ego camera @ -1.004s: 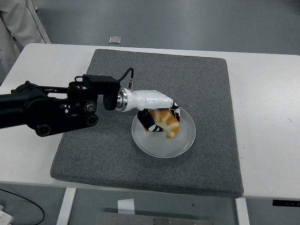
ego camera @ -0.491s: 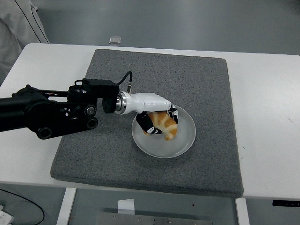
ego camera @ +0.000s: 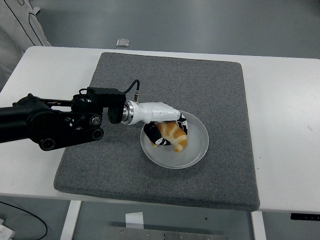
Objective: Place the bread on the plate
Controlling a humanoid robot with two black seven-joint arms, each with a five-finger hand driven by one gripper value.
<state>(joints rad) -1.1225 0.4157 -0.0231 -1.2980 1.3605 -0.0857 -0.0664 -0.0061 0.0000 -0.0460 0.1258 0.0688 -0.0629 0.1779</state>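
The golden, curved bread (ego camera: 172, 136) is held in the curled fingers of the left hand (ego camera: 164, 127), low inside the smooth round plate (ego camera: 196, 148). The plate is set on a coarse grey mat (ego camera: 210, 85), whose far half lies bare, on the white table (ego camera: 285, 110).

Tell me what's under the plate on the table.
The plate sits on a grey mat that covers the middle of the white table. The mat directly beneath the plate is hidden, as is the table under the mat.
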